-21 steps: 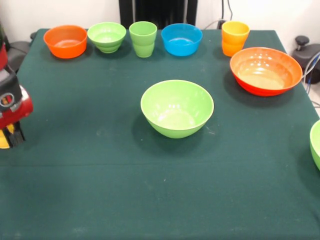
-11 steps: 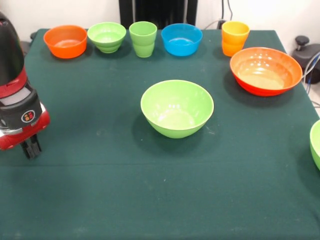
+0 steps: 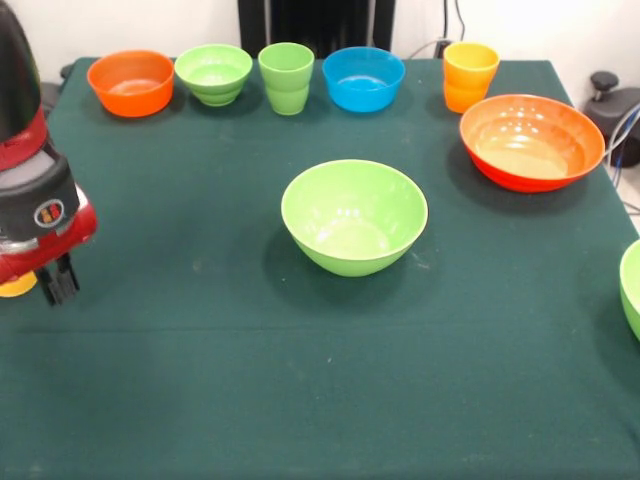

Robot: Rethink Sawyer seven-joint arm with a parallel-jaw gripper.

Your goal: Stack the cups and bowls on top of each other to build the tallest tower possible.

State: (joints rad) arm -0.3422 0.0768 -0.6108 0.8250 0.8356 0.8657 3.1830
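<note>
A large light green bowl (image 3: 354,215) sits upright mid-table. Along the far edge stand a small orange bowl (image 3: 130,82), a small light green bowl (image 3: 213,73), a light green cup (image 3: 286,77), a blue bowl (image 3: 363,78) and an orange-yellow cup (image 3: 469,75). A large orange-red bowl (image 3: 532,140) rests at the right. Another light green bowl (image 3: 632,290) is cut off by the right edge. My gripper (image 3: 58,283) hangs low over the cloth at the far left. A sliver of something yellow (image 3: 15,287), perhaps the yellow cup, peeks out beside it, mostly hidden by the red wrist.
The dark green cloth (image 3: 300,400) covers the whole table. My red and black wrist (image 3: 35,200) fills the left edge. A black stand (image 3: 612,100) and cables lie just off the table's right side.
The arm swung in from the left edge, then drew back slightly left and up. The yellow sliver, hidden half a second ago, shows again beside the gripper. The bowls and cups have not moved.
</note>
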